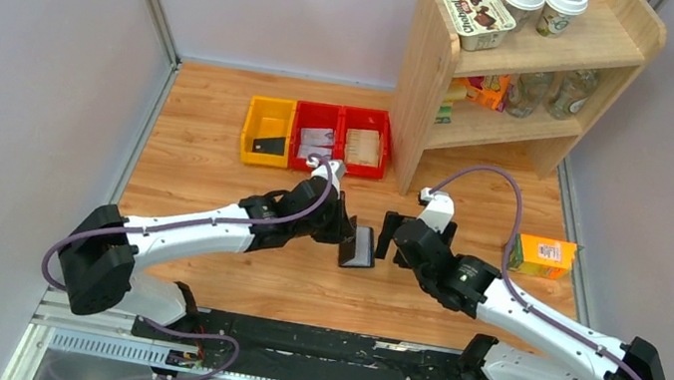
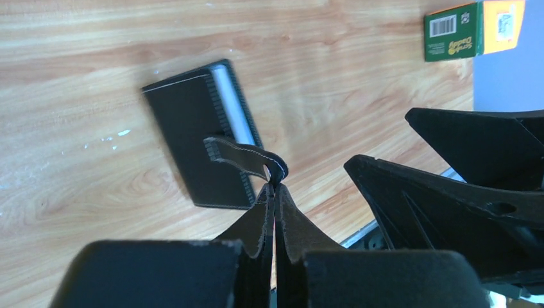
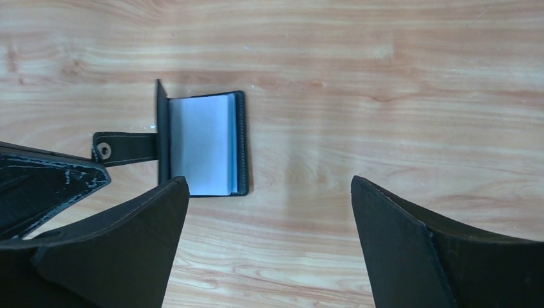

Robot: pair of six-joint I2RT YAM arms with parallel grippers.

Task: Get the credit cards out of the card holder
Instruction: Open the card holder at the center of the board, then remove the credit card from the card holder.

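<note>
Now left hand (image 2: pixel 274 186) pinches strap (image 2: pixel 240 154) of card holder (image 2: pixel 189 138) (right hand (image 3: pixel 269 181) agape).

I see the card holder (image 1: pixel 360 247) on the wooden table (image 1: pixel 205 170) – a black bifold lying part open, one cover raised almost upright, pale grey-blue lining (image 3: pixel 204 144) showing. Its strap tab (image 3: pixel 125 147) sticks out sideways, pinched in my left gripper (image 2: pixel 274 191). One black credit card (image 1: pixel 269 145) lies flat in the yellow bin (image 1: pixel 248 131) – well apart from it
</note>
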